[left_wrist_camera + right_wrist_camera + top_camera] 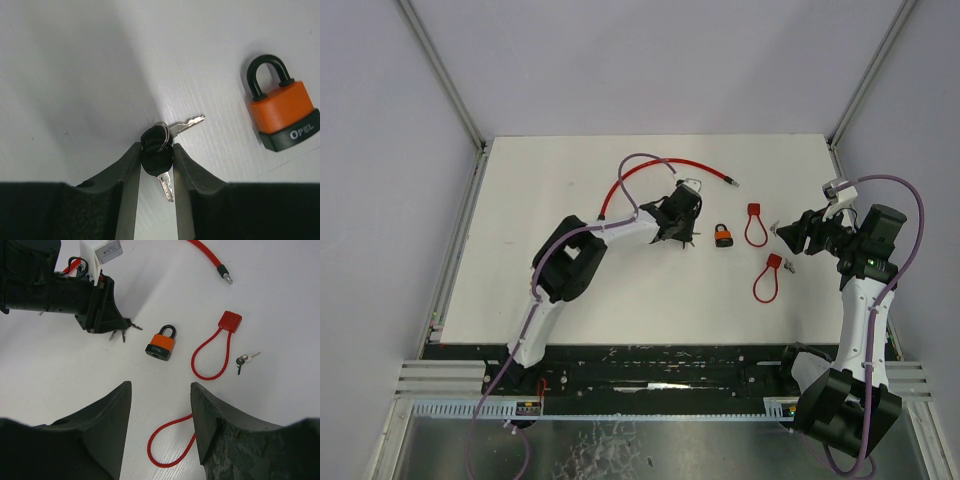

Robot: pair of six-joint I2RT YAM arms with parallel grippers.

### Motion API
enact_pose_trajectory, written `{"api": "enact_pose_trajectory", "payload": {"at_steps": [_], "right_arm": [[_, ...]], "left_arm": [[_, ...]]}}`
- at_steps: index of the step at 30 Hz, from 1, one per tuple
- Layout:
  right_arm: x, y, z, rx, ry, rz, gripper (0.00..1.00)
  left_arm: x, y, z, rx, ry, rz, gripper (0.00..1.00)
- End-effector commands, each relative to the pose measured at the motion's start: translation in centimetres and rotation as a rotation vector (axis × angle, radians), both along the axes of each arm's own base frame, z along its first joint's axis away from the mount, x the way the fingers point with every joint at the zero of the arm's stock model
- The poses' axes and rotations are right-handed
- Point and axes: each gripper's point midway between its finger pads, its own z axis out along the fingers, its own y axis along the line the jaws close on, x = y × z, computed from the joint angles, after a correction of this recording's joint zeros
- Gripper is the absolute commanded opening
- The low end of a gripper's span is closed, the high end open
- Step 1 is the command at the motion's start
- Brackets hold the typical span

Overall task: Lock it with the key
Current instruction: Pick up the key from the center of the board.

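Observation:
The orange padlock (723, 237) with a black shackle lies flat mid-table, its keyhole end lettered OPEL (282, 110). Just left of it my left gripper (687, 238) reaches down to a small key bunch (156, 150). Both fingers press against the black key head. One silver blade points back between the fingers and the other points toward the padlock. The right wrist view shows the same padlock (161, 345) beside the left gripper (119, 329). My right gripper (788, 232) hovers open above the table (160, 385), holding nothing.
Two red loop cable locks (755, 225) (767, 280) lie right of the padlock, with a key pair (242, 360) just right of each. A long red cable (660, 170) curves across the back, behind the left arm. White walls enclose the table.

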Motion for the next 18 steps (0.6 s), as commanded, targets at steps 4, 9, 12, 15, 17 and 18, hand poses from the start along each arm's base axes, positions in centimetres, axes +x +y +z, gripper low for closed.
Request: {"api": "enact_pose_trajectory", "payload": {"at_steps": [4,9,12,15,17,18], "right_arm": [[-0.2,0.3,0.4,0.002,-0.02,0.027,0.57],[-0.8,1.3,0.4,-0.001,-0.058,0.1,0.55],[-1.6,2.3,0.4,-0.003,-0.105,0.175,0.55],[-2.8,3.9,0.4,-0.013,-0.194,0.297,0.54],[-4.1,5.3,0.2,-0.039,-0.296,0.414,0.55],[-4.8,6.2,0.1,-0.066,-0.362,0.481,0.57]], "left_arm": [[-1.4,-0.9,6.0,-0.155,-0.032,-0.081,0.17],[-2.9,-1.3,8.0,-0.346,0.042,-0.181,0.12],[-3.8,-1.3,8.3,-0.396,0.083,-0.226,0.12],[-5.1,-1.8,9.0,-0.479,0.117,-0.287,0.12],[-6.0,-2.3,9.3,-0.527,0.145,-0.33,0.12],[-6.4,-2.5,9.4,-0.544,0.157,-0.347,0.12]]}}
